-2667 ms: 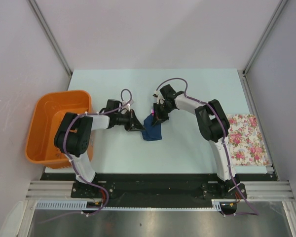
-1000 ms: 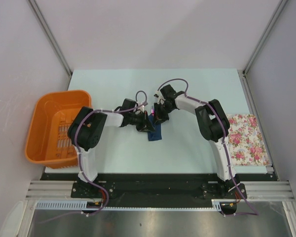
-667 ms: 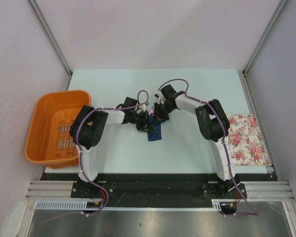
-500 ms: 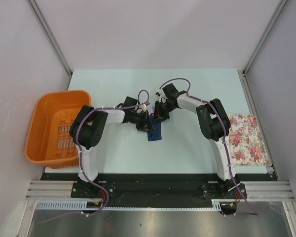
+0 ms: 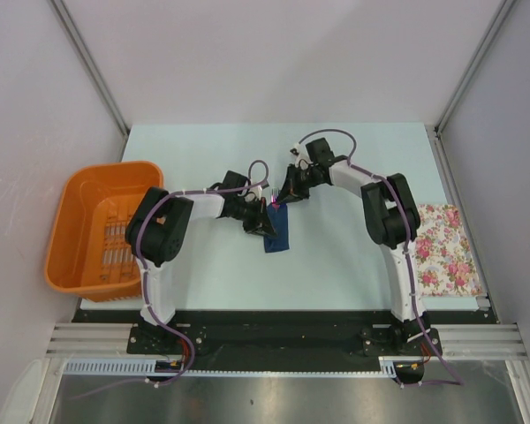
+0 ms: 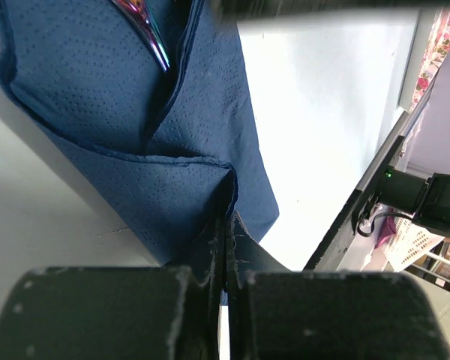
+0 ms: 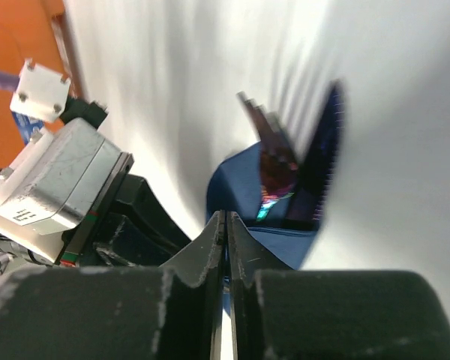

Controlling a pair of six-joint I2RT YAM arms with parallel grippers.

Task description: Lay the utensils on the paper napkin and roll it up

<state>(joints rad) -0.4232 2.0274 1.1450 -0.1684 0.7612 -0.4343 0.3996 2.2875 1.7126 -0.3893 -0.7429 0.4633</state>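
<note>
The navy paper napkin (image 5: 279, 237) lies folded over at the table's middle, and a purple tip of the utensils (image 5: 272, 204) pokes out of its far end. My left gripper (image 5: 266, 224) is shut on the napkin's left fold. In the left wrist view the fingertips (image 6: 236, 229) pinch a ridge of the napkin (image 6: 97, 90), with a shiny purple utensil (image 6: 146, 34) tucked inside. My right gripper (image 5: 285, 196) is shut and holds nothing, just beyond the napkin's far end. Its wrist view looks past the gripper (image 7: 226, 223) at the napkin (image 7: 240, 187) and the blurred utensils (image 7: 274, 169).
An orange basket (image 5: 97, 225) stands at the table's left edge. A white cloth with pink flowers (image 5: 442, 247) lies at the right edge. The left arm's gripper body (image 7: 67, 172) sits close beside the napkin. Grey walls enclose the pale table (image 5: 353, 265).
My right gripper has lifted and moved farther away, off the napkin. The left gripper earlier moved in from the left and stays shut on the now narrower napkin.
</note>
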